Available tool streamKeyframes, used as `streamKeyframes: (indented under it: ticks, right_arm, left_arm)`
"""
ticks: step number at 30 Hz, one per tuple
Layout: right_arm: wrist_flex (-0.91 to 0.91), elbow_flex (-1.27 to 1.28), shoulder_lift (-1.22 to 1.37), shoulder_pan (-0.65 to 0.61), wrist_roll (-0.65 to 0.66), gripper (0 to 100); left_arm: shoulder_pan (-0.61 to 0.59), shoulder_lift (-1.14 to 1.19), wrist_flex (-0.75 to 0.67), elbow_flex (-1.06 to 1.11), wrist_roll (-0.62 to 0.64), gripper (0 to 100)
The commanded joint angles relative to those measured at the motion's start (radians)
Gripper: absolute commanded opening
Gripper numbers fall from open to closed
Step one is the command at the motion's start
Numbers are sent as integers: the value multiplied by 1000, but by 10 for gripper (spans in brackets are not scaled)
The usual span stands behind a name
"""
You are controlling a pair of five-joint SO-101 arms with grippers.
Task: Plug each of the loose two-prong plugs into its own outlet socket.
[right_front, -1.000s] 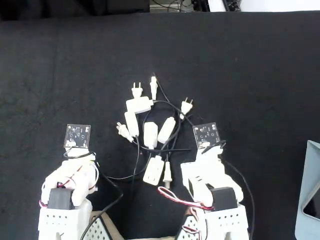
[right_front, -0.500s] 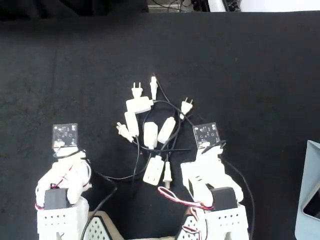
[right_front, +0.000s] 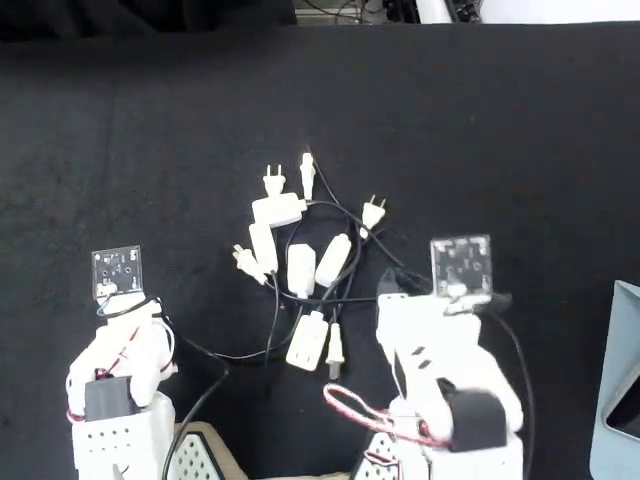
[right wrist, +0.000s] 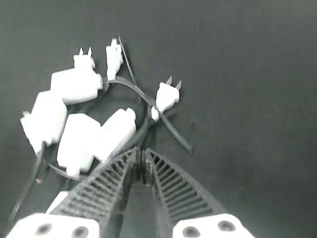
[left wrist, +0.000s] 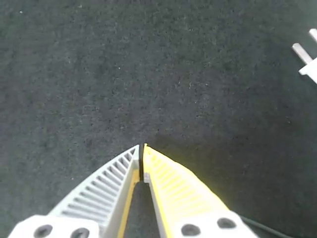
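A tangle of white plugs and socket blocks on black cords lies mid-table. Loose two-prong plugs [right_front: 373, 213] [right_front: 273, 180] [right_front: 243, 260] ring the socket blocks [right_front: 301, 268] [right_front: 309, 340]. My left arm [right_front: 118, 345] stands at the near left, apart from the pile. Its gripper [left wrist: 142, 148] is shut and empty over bare cloth, with a plug's prongs [left wrist: 303, 53] far off. My right arm [right_front: 440, 350] stands near right of the tangle. Its gripper [right wrist: 142, 152] is shut on nothing, just short of a socket block [right wrist: 116, 129] and a plug [right wrist: 166, 96].
Black cloth [right_front: 500, 130] covers the whole table, with free room at the back and both sides. A grey-blue container [right_front: 620, 400] stands at the near right edge. Black cords [right_front: 275, 320] loop between the blocks toward the arms.
The left arm has swung to the left, away from the pile. The right arm has turned to the right in the last half second. The plugs have not moved.
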Motion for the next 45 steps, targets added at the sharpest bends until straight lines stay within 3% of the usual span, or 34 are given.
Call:
streamKeyframes:
  ticks: [1, 8, 15, 22, 26, 36, 45]
  right_arm:
    - [-44, -104, 217, -52, -32, 15]
    - [-60, -232, 662, -281, -144, 24]
    - [-133, -252, 923, -381, -252, 224]
    - [-143, -259, 970, -477, -261, 141]
    - [-143, -262, 1013, -477, -261, 90]
    - [-114, -348, 1236, -376, -261, 89]
    - [-100, -378, 1345, -373, -261, 89]
  left_arm:
    - [-7, -8, -17, 18, -5, 30]
    - [-7, -8, -17, 18, -5, 30]
    - [-7, -8, -17, 18, -5, 30]
    - [-7, -8, -17, 18, -5, 30]
    - [-7, -8, -17, 18, -5, 30]
    - [-7, -8, -17, 18, -5, 30]
    - [-7, -8, -17, 18, -5, 30]
